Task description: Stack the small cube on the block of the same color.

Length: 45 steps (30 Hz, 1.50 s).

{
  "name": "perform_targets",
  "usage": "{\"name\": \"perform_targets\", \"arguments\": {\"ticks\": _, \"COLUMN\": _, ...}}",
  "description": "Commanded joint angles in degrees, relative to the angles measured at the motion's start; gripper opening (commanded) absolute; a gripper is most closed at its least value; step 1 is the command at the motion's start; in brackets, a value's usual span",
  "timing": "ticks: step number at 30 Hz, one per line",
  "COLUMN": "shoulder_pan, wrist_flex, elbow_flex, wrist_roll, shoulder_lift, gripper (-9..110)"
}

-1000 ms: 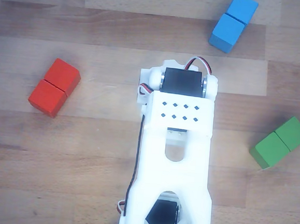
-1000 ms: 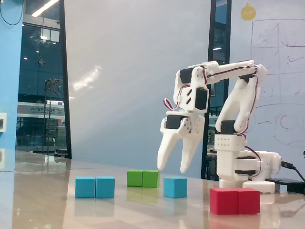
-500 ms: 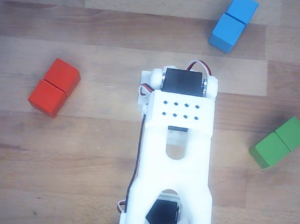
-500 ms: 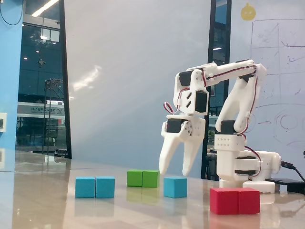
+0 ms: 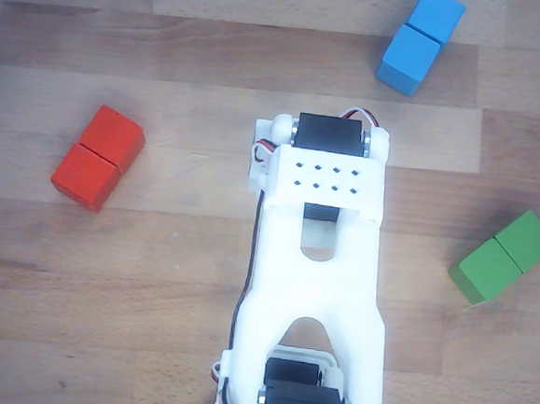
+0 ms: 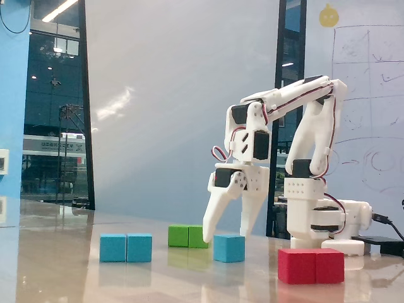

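Since a second ago your arm has dipped: in the fixed view the fingers (image 6: pixel 226 235) sit lower than before and now straddle the top of the small cube (image 6: pixel 228 248), one tip coming down at its left edge and the other behind its right side. You can see the fingers spread apart, with nothing clamped between them; whether either tip already touches the cube is hard to tell from this angle. The small cube rests flat on the counter (image 6: pixel 76 278), just right of the green block (image 6: pixel 188 236) in that view and partly in front of it. Your blue block (image 6: pixel 126 247) lies further left on the counter, well apart from the cube, its seam upright across the middle. The red block (image 6: pixel 310 266) sits nearest the camera at the right, in front of the arm's base. In the other view, looking down, the white arm body covers the centre of the wooden counter (image 5: pixel 105 273) and hides the cube entirely; the blue block (image 5: pixel 420 41) lies at the top right, the red block (image 5: pixel 98 158) at the left and the green block (image 5: pixel 503 256) at the right, all tilted diagonally.
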Motion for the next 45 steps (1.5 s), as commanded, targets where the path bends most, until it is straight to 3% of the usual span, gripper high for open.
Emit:
{"name": "perform_targets", "arguments": {"ticks": 1, "shoulder_pan": 0.4, "wrist_flex": -1.0, "elbow_flex": -0.7, "wrist_roll": 0.4, "shoulder_lift": 0.4, "gripper": 29}}
{"name": "perform_targets", "arguments": {"ticks": 23, "shoulder_pan": 0.4, "wrist_flex": -5.7, "elbow_flex": -0.2, "wrist_roll": 1.1, "shoulder_lift": -5.2, "gripper": 29}}
{"name": "perform_targets", "arguments": {"ticks": 35, "shoulder_pan": 0.4, "wrist_flex": -10.1, "elbow_flex": 0.9, "wrist_roll": 0.6, "shoulder_lift": -5.0, "gripper": 0}}
{"name": "perform_targets", "arguments": {"ticks": 45, "shoulder_pan": 0.4, "wrist_flex": -8.7, "elbow_flex": -3.4, "wrist_roll": 0.2, "shoulder_lift": -3.9, "gripper": 6}}
